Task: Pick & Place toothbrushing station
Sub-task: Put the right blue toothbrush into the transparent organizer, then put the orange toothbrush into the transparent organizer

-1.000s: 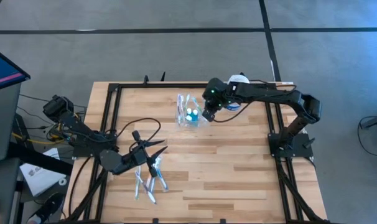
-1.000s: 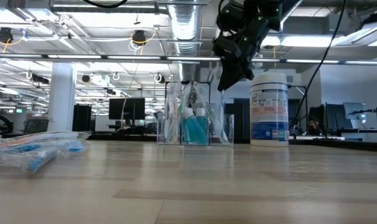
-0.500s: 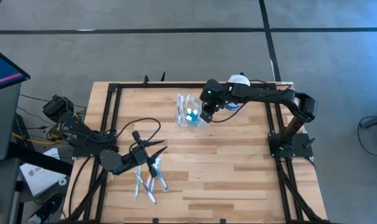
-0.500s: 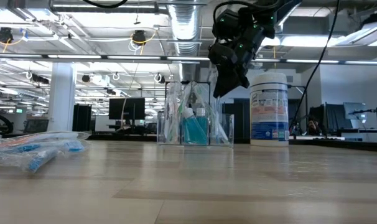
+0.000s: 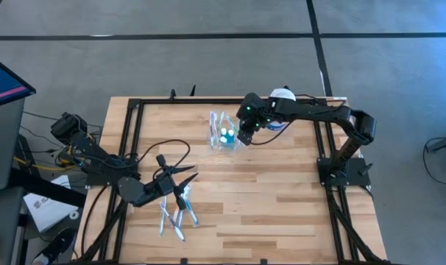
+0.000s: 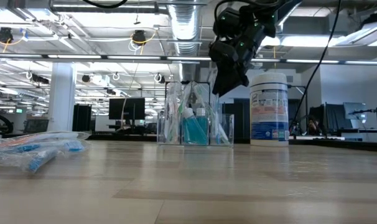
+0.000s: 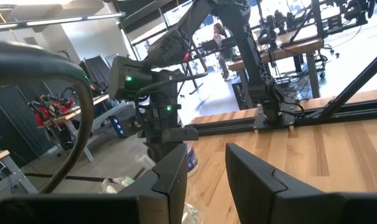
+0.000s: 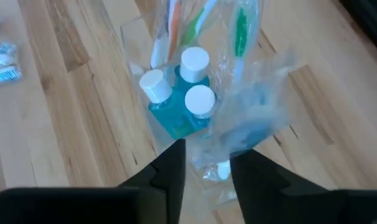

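The toothbrushing station [image 5: 223, 132], a clear boxy organizer, stands on the wooden table toward its far side. It holds blue bottles with white caps [image 8: 195, 99] and wrapped toothbrushes [image 8: 238, 31]. My right gripper [image 5: 243, 138] hangs open just above the station's right side, slanting down, with a crumpled clear packet [image 8: 251, 118] below it. My left gripper [image 5: 188, 179] is open and level at the near left, with nothing seen between its fingers [image 7: 176, 180]. My right gripper's open fingers [image 8: 170, 171] stand on either side of the clear packet's near end [image 8: 216, 168], coming from above and from the table's right. I cannot tell whether they touch it. The packet rests in the station.
A white jar with a blue label [image 5: 282, 96] stands to the right of the station and a little farther back, close to my right arm. Several wrapped toothbrush packets [image 5: 175, 217] lie on the table near its front left, below my left gripper. A black frame [image 5: 135, 125] rims the table.
My right gripper has opened above the station's right side, and the clear packet now lies between its spread fingers.
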Motion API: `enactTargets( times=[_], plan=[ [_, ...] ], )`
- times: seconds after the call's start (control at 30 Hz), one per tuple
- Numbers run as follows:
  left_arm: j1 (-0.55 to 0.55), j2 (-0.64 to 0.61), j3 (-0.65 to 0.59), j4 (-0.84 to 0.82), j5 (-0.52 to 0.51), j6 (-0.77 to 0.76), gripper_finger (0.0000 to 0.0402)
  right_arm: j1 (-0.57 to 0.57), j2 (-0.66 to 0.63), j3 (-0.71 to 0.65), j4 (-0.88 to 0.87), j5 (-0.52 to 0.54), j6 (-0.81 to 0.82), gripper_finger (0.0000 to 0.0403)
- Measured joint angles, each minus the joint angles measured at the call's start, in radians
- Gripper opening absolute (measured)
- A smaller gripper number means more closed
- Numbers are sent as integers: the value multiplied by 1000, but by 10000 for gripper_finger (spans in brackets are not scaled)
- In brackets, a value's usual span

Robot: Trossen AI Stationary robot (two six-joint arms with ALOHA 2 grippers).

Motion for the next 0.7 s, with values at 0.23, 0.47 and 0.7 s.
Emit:
enactTargets(
  times=[0.23,0.47,0.7],
  plan=[
    [0,0,0,0,0,0,104,-29,-27,2,-30,-1,20,176],
    [0,0,0,0,0,0,104,-53,-77,0,-83,0,52,188],
    [-2,0,0,-18,0,-113,104,-31,-130,0,-161,1,87,169]
  ],
)
